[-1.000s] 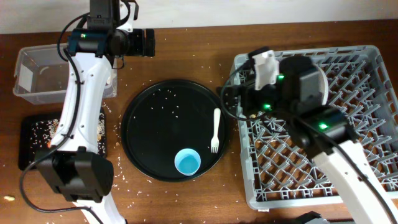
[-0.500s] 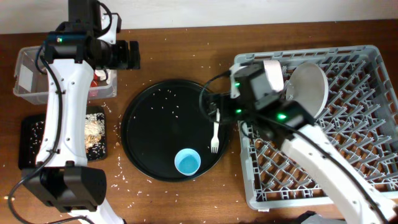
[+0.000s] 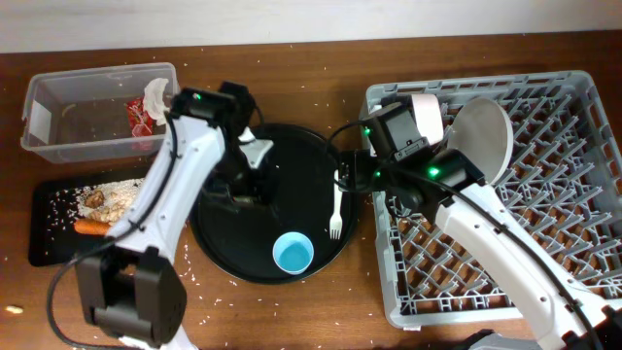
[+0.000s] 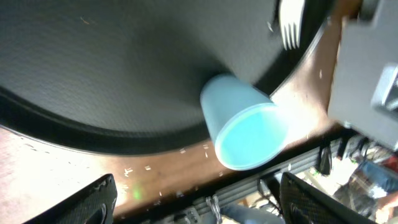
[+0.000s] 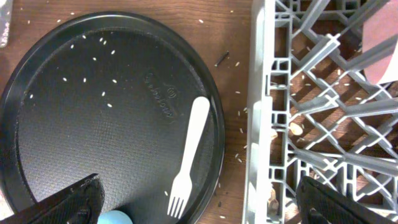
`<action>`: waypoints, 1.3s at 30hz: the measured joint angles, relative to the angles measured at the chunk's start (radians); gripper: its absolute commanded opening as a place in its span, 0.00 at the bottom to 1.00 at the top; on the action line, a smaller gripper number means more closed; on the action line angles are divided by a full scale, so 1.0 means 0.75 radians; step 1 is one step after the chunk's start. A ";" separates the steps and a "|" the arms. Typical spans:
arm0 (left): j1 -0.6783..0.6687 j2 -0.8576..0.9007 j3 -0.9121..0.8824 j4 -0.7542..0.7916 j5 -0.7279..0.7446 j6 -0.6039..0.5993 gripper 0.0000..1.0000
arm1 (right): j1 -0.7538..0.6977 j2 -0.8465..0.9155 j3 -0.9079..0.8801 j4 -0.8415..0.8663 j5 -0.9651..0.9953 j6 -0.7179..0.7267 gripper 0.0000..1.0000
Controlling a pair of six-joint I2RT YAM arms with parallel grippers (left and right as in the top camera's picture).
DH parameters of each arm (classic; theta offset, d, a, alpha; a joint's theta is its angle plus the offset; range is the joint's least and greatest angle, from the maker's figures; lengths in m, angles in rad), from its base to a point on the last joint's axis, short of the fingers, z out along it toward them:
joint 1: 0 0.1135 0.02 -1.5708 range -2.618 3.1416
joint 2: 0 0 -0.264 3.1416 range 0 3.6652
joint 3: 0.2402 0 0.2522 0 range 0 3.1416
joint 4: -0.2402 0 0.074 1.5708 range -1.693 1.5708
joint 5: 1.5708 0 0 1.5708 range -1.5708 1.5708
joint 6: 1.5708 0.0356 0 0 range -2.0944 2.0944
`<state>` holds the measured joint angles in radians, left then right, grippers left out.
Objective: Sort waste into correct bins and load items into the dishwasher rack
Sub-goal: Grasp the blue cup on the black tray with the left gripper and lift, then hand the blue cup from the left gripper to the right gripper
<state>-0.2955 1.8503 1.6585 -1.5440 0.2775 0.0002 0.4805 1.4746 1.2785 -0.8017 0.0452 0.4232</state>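
Note:
The light blue cup (image 3: 293,253) stands on the round black tray (image 3: 243,243), and the white fork (image 3: 336,204) lies at the tray's right rim. My left gripper (image 3: 238,190) is open and empty over the tray, with the cup (image 4: 245,121) ahead of the fingers (image 4: 199,202). My right gripper (image 3: 352,173) is open and empty at the dishwasher rack's left edge, above the fork (image 5: 189,155). The white plate (image 3: 483,136) stands in the grey rack (image 3: 544,282). The clear box (image 3: 58,146) holds the red wrapper (image 3: 136,117) and the tissue (image 3: 155,95). The shallow black tray (image 3: 49,238) holds rice scraps (image 3: 112,194) and the carrot (image 3: 89,227).
Rice grains are scattered over the round tray and the wooden table around it. A white shape (image 3: 425,112) beside the plate, partly hidden by my right arm, may be the bowl. The rack's left wall (image 5: 258,124) stands close to the tray's rim.
My left arm swung from the clear box down over the round tray. My right arm moved down at the rack's left edge, uncovering the plate.

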 measured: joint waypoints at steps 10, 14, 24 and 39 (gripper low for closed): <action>-0.129 -0.076 -0.512 0.395 0.032 -0.066 0.59 | -0.008 0.000 0.000 -0.002 0.000 0.000 0.97; -0.129 -0.076 -0.609 0.526 0.034 -0.071 0.12 | -0.008 0.000 0.000 0.001 0.000 0.000 0.97; -0.024 -0.073 -0.398 0.469 0.042 -0.072 0.00 | -0.008 -0.002 0.007 0.037 -0.044 -0.014 0.97; 0.439 -0.075 -0.048 1.073 1.266 0.055 0.00 | -0.040 -0.112 0.229 0.478 -0.528 -0.362 0.99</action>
<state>0.0341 1.7943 1.6226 -0.7395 1.2270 0.0418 0.4503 1.3907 1.4506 -0.4435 -0.3508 0.1520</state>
